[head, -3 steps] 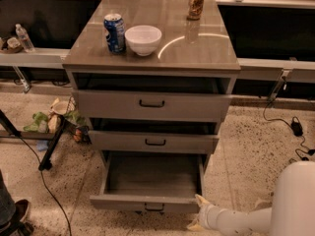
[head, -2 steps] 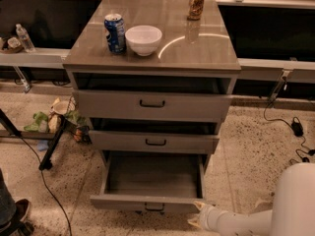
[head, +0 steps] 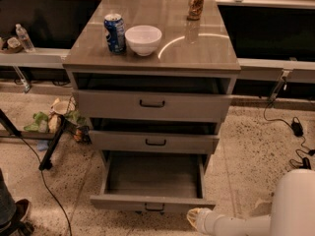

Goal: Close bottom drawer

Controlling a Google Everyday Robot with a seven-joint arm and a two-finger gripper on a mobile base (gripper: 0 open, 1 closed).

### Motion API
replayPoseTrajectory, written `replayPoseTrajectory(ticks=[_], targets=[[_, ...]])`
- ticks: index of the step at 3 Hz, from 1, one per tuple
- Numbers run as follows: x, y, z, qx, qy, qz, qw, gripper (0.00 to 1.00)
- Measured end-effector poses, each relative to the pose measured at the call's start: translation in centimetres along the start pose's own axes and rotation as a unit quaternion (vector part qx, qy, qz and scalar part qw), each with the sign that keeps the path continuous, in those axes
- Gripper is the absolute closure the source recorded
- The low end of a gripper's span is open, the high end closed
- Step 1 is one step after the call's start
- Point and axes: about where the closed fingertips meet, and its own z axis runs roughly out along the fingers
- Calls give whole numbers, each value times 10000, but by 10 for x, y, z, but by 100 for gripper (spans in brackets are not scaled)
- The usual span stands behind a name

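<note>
The bottom drawer (head: 152,202) of the grey cabinet is pulled far out; its deep box is empty and its black bar handle faces me. The middle drawer (head: 155,142) and the top drawer (head: 151,103) stand slightly out. My gripper (head: 193,218) is at the end of the white arm, low on the floor side, just left of and in front of the bottom drawer's right front corner.
On the cabinet top stand a blue can (head: 114,32), a white bowl (head: 143,39) and a brown can (head: 195,3). A black stand leg (head: 51,146) and litter lie on the floor at left. Cables and a power adapter (head: 297,128) lie at right.
My gripper has moved a little down and toward me, away from the drawer's right front corner. The bottom drawer stays pulled out.
</note>
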Motion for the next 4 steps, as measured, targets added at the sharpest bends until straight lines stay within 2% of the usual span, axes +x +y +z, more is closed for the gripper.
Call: replayPoseTrajectory(ticks=[1,2,3,4], targets=[[5,2,31,117,-119,-18,9999,100],[7,-8,57,360,-202,-65,9991,100],[7,-31,76,706,-240,-154,9971,100],[5,-77,105,1152,-281,-291,9925,100]])
